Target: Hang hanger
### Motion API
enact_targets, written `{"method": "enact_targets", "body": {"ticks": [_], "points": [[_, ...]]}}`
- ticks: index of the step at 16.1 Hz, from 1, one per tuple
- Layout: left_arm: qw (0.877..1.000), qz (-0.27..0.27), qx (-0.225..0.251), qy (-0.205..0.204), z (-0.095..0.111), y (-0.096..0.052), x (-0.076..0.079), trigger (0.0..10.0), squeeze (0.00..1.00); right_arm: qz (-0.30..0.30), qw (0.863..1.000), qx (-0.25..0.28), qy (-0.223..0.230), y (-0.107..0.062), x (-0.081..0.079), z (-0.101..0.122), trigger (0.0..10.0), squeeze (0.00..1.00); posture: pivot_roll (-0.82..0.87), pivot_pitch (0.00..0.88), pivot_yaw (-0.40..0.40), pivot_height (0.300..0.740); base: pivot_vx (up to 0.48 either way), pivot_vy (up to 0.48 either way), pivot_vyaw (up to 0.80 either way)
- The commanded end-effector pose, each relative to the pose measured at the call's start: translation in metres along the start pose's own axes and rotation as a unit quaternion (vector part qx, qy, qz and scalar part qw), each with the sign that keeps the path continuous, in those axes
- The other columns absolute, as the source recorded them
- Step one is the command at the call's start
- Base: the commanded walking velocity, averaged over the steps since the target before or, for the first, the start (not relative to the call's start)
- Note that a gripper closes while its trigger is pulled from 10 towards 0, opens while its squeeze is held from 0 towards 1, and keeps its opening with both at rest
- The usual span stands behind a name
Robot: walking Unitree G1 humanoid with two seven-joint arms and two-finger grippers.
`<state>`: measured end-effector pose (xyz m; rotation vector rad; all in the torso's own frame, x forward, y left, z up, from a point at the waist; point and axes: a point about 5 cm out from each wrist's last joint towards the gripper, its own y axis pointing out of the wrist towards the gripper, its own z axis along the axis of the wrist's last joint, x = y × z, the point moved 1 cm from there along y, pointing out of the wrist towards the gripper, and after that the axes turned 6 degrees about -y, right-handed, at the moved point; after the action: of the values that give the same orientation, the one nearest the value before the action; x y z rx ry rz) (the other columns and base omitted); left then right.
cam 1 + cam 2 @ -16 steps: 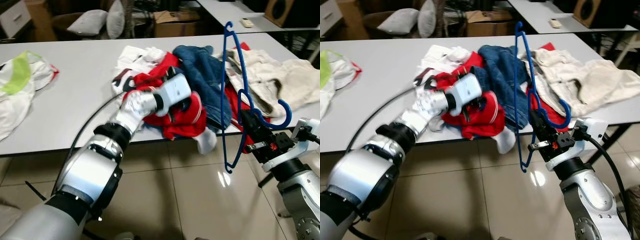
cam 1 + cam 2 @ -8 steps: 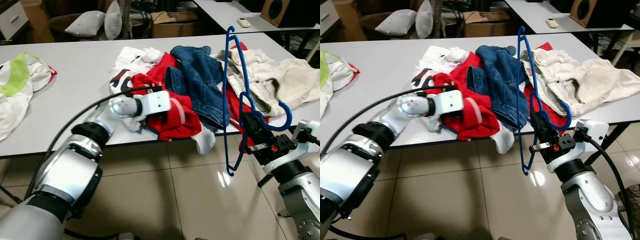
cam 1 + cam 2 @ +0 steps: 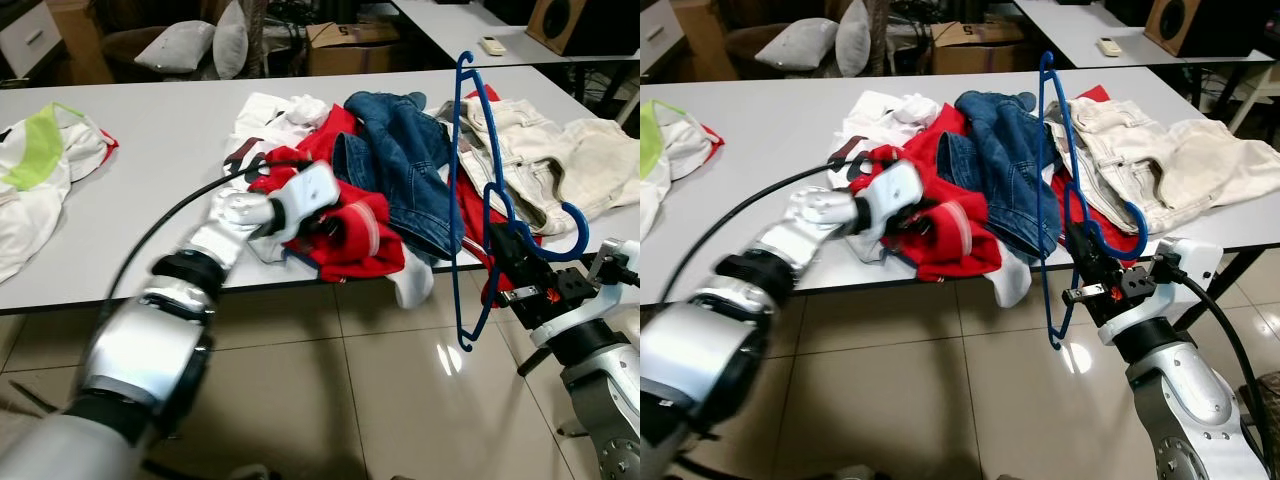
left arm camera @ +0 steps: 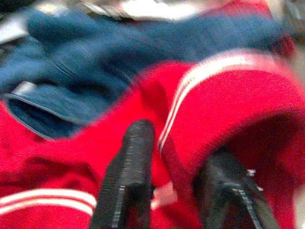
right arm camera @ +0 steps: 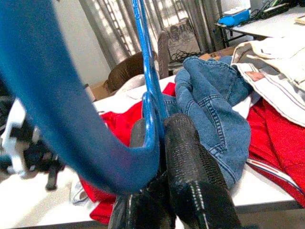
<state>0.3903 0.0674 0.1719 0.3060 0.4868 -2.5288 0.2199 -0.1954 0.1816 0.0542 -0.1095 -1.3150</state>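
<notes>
A blue plastic hanger [image 5: 62,119] stands upright off the table's front right edge, and my right gripper [image 3: 505,262] is shut on it just below the hook. Its long bar [image 3: 448,180] rises in front of the clothes pile. My left gripper [image 3: 335,215] reaches into a red garment with white stripes [image 3: 365,240] at the front of the pile. In the left wrist view its fingers [image 4: 133,157] stand on either side of a striped fold of that garment [image 4: 228,90], with fabric loose between them.
The white table [image 3: 150,150] also carries blue jeans [image 3: 400,160], a beige garment [image 3: 545,165], a white shirt [image 3: 280,115] and a white-and-green garment [image 3: 40,160] at the far left. Cushions and boxes stand behind. Tiled floor [image 3: 350,400] lies in front.
My left wrist has turned and tilted over the red garment while staying in it. The right gripper keeps the hanger upright, almost unmoved.
</notes>
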Motion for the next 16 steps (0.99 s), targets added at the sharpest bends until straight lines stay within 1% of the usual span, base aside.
{"method": "enact_targets", "body": {"ticks": [1, 2, 3, 4, 5, 6, 7, 8, 9, 10, 11, 12, 13, 14, 16], "points": [[0.999, 0.019, 0.031, 0.009, 0.023, 0.004, -0.007, 0.0, 0.0, -0.005, 1.0, 0.004, -0.005, 0.0, 0.003, 0.003, 10.0, 0.0, -0.19, 0.0, 0.039, 0.74, 0.0, 0.0, 0.0], [0.997, 0.023, 0.055, 0.044, 0.043, 0.017, 0.0, 0.0, 0.0, -0.018, 1.0, 0.009, -0.009, 0.001, 0.006, 0.004, 10.0, 0.0, -0.19, 0.0, 0.047, 0.74, 0.0, 0.0, 0.0], [0.995, 0.026, 0.069, 0.073, 0.054, 0.023, 0.005, 0.0, 0.0, -0.031, 0.999, 0.012, -0.01, 0.001, 0.009, 0.005, 10.0, 0.0, -0.2, 0.0, 0.051, 0.74, 0.0, 0.0, 0.0], [0.987, 0.013, 0.109, 0.118, 0.072, 0.036, 0.023, 0.0, 0.0, -0.059, 0.998, 0.017, -0.011, 0.0, 0.016, 0.007, 10.0, 0.0, -0.2, 0.0, 0.056, 0.74, 0.0, 0.0, 0.0], [0.983, -0.022, 0.109, 0.145, 0.072, 0.042, 0.037, 0.0, 0.0, -0.066, 0.998, 0.017, -0.011, -0.001, 0.018, 0.007, 10.0, 0.0, -0.21, 0.0, 0.059, 0.74, 0.0, 0.0, 0.0], [0.982, -0.058, 0.074, 0.166, 0.06, 0.045, 0.047, 0.0, 0.0, -0.067, 0.998, 0.016, -0.011, -0.001, 0.018, 0.007, 10.0, 0.0, -0.21, 0.0, 0.061, 0.74, 0.0, 0.0, 0.0], [0.976, -0.098, 0.0, 0.194, 0.033, 0.046, 0.056, 4.7, 0.0, -0.066, 0.998, 0.015, -0.012, -0.002, 0.016, 0.007, 10.0, 0.0, -0.22, 0.0, 0.066, 0.74, 0.0, 0.0, 0.0], [0.974, -0.101, -0.029, 0.199, 0.019, 0.044, 0.057, 10.0, 0.0, -0.065, 0.998, 0.014, -0.012, -0.002, 0.015, 0.006, 10.0, 0.0, -0.22, 0.0, 0.066, 0.74, 0.0, 0.0, 0.0], [0.977, -0.097, -0.036, 0.189, 0.013, 0.041, 0.054, 10.0, 0.0, -0.065, 0.998, 0.014, -0.012, -0.002, 0.015, 0.006, 10.0, 0.0, -0.22, 0.0, 0.065, 0.74, 0.0, 0.0, 0.0], [0.98, -0.092, -0.043, 0.17, 0.005, 0.035, 0.049, 10.0, 1.0, -0.066, 0.998, 0.012, -0.011, -0.003, 0.014, 0.006, 10.0, 0.0, -0.22, 0.0, 0.063, 0.74, 0.0, 0.0, 0.0], [0.981, -0.093, -0.057, 0.163, -0.003, 0.028, 0.044, 10.0, 1.0, -0.064, 0.998, 0.009, -0.012, -0.002, 0.013, 0.005, 10.0, 0.0, -0.22, 0.0, 0.058, 0.74, 0.0, 0.0, 0.0], [0.98, -0.094, -0.063, 0.161, -0.007, 0.025, 0.042, 10.0, 1.0, -0.063, 0.998, 0.008, -0.011, -0.002, 0.012, 0.004, 10.0, 0.0, -0.21, 0.0, 0.056, 0.74, 0.0, 0.0, 0.0], [0.979, -0.085, -0.076, 0.169, -0.015, 0.016, 0.034, 10.0, 1.0, -0.059, 0.998, 0.009, -0.009, 0.0, 0.011, 0.004, 10.0, 0.0, -0.21, 0.0, 0.049, 0.74, 0.0, 0.0, 0.0], [0.978, -0.074, -0.083, 0.177, -0.019, 0.01, 0.028, 10.0, 1.0, -0.058, 0.998, 0.009, -0.009, 0.001, 0.011, 0.004, 10.0, 0.0, -0.21, 0.0, 0.049, 0.74, 0.0, 0.0, 0.0], [0.979, -0.063, -0.08, 0.174, -0.02, 0.005, 0.023, 10.0, 1.0, -0.057, 0.998, 0.01, -0.009, 0.001, 0.011, 0.005, 10.0, 0.0, -0.21, 0.0, 0.044, 0.74, 0.0, 0.0, 0.0]]}}
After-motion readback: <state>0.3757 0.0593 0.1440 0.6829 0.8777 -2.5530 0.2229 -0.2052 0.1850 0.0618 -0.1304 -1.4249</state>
